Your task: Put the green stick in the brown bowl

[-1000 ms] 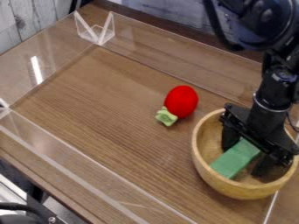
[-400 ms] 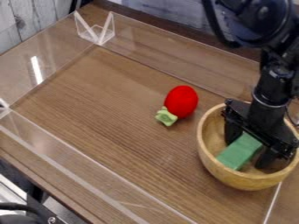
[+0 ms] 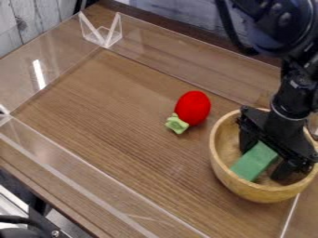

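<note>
Light-green stick (image 3: 255,163), tan bowl (image 3: 232,176), black pincer (image 3: 273,141), 1 red round object (image 3: 192,104) with pale-green stub (image 3: 177,124).

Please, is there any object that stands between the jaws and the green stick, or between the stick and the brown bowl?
Nothing visible: the green stick already lies inside the brown bowl, right beside the jaws.

Setting inspected: most consistent with a lab or workshop; I cannot tell which. I find a wooden table (image 3: 106,125) with visible grain below me. A dark cable (image 3: 22,221) lies at the lower left edge, and a white wire-like frame (image 3: 102,31) stands near the far edge. My own dark arm (image 3: 255,23), jointed and machine-built, reaches over the table from the upper right. Ribbed grey material shows beyond the table at upper left; its nature I cannot determine.
</note>
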